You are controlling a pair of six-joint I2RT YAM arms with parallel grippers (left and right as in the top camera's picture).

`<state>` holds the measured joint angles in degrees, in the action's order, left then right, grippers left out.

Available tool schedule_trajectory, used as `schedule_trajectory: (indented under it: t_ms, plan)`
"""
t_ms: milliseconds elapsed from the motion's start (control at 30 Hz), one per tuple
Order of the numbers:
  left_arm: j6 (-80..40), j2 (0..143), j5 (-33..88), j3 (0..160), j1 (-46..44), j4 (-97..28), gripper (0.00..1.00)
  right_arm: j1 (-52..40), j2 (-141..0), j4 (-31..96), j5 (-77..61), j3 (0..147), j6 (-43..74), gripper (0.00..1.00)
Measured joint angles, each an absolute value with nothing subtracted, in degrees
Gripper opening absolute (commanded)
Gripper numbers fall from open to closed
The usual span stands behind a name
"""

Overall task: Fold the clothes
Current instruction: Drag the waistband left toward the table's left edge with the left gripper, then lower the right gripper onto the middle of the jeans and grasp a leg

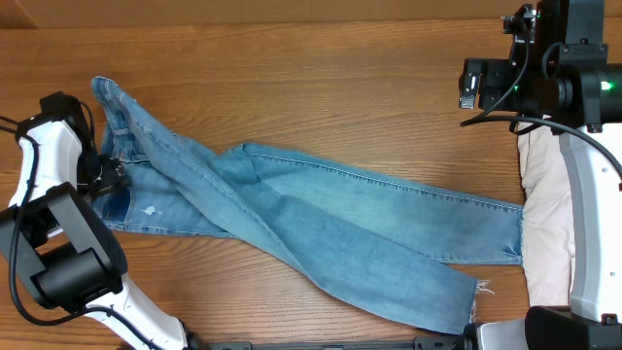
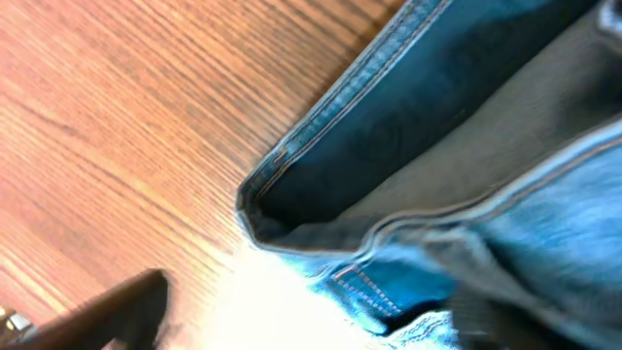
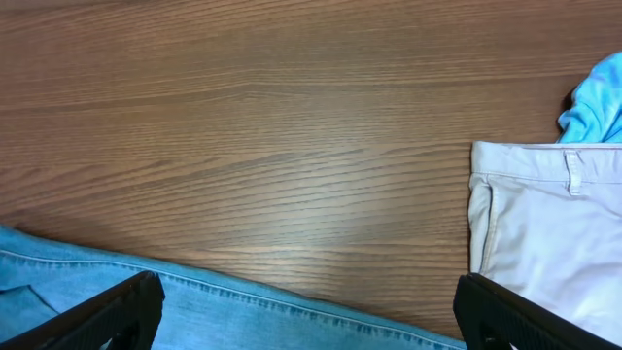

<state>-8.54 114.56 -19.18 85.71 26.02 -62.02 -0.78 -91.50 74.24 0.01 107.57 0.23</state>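
Note:
A pair of light blue jeans (image 1: 292,219) lies spread on the wooden table, with the waistband at the left and the legs running to the lower right. My left gripper (image 1: 115,175) is low at the waistband end. In the left wrist view its fingers stand wide apart (image 2: 311,326), with the waistband's hem (image 2: 389,165) lying between and just ahead of them; glare hides the fabric there. My right gripper (image 1: 471,83) is open and empty, high above the table at the back right. Its view shows the fingers (image 3: 306,297) apart over the jeans' seamed edge (image 3: 243,306).
A folded cream garment (image 1: 549,209) lies at the table's right edge, beside the jeans' leg hems. It also shows in the right wrist view (image 3: 544,233), with a light blue cloth (image 3: 598,102) behind it. Bare wood (image 1: 321,87) stretches across the back.

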Motion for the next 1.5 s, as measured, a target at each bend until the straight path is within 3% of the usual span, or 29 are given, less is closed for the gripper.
schedule_trajectory:
  t_ms: [233, 267, 300, 333, 367, 433, 700, 800, 933, 967, 1033, 1067, 1100, 1133, 1167, 1367, 1500]
  plan:
    - [-8.7, 114.4, -12.4, 101.1, 26.0, -72.0, 0.99, -0.8, -91.5, 74.2, 0.0, 107.6, 0.2, 1.00]
    - [-8.7, 114.4, -11.0, 102.1, 26.0, -72.2, 0.91, -0.8, -91.5, 74.2, 0.0, 107.6, 0.3, 1.00]
    - [-8.7, 114.4, -8.3, 102.8, 26.0, -72.2, 0.71, -0.8, -91.5, 74.2, 0.0, 107.6, 0.3, 1.00]
    - [-8.8, 114.4, -6.2, 102.8, 26.0, -72.2, 0.29, -0.8, -91.5, 74.2, 0.0, 107.6, 0.2, 1.00]
    - [-8.8, 114.4, -4.5, 102.8, 26.0, -72.1, 0.10, -0.8, -91.5, 74.2, 0.0, 107.6, 0.2, 1.00]
    - [-8.9, 114.4, -2.4, 102.8, 26.0, -72.2, 0.04, -0.8, -91.5, 74.2, 0.0, 107.6, 0.2, 1.00]
    - [-7.5, 113.4, 11.2, 102.8, 26.0, -74.1, 0.04, -0.8, -91.5, 74.2, 0.0, 107.6, 0.3, 1.00]
    - [-6.8, 106.2, 16.2, 102.8, 25.1, -74.2, 0.05, -0.8, -91.5, 74.2, 0.0, 107.6, 0.2, 1.00]
    - [-6.2, 92.3, 18.3, 102.8, 22.0, -75.0, 0.15, -0.8, -91.5, 71.5, 0.1, 107.4, 0.2, 1.00]
    - [-6.0, 89.3, 18.7, 102.9, 21.4, -75.3, 0.20, -0.8, -91.5, 66.3, 0.1, 107.3, 0.3, 1.00]
    - [-6.0, 84.7, 19.1, 103.3, 21.0, -75.5, 0.54, -0.8, -91.5, 61.4, -0.9, 107.2, 0.2, 1.00]
    - [-5.8, 84.1, 19.1, 103.3, 21.0, -75.5, 0.58, -0.8, -91.5, 63.0, -1.5, 107.3, 0.2, 1.00]
    - [-6.0, 84.0, 19.2, 103.3, 21.0, -76.1, 0.70, -0.8, -91.5, 65.6, -2.4, 107.3, 0.3, 1.00]
    - [-6.1, 84.1, 19.2, 103.3, 21.0, -76.5, 0.90, -0.8, -91.5, 68.6, -4.1, 107.2, 0.0, 1.00]
    - [-6.2, 84.3, 19.2, 103.3, 21.0, -76.7, 1.00, -0.8, -91.5, 70.7, -6.2, 107.2, -1.0, 1.00]
    - [-6.0, 84.8, 19.2, 103.3, 21.0, -76.8, 1.00, -2.3, -91.5, 76.4, -25.1, 106.8, -9.8, 0.97]
    - [-6.0, 85.3, 19.2, 103.3, 21.0, -76.8, 1.00, -7.2, -91.5, 75.5, -32.7, 99.7, -13.9, 0.73]
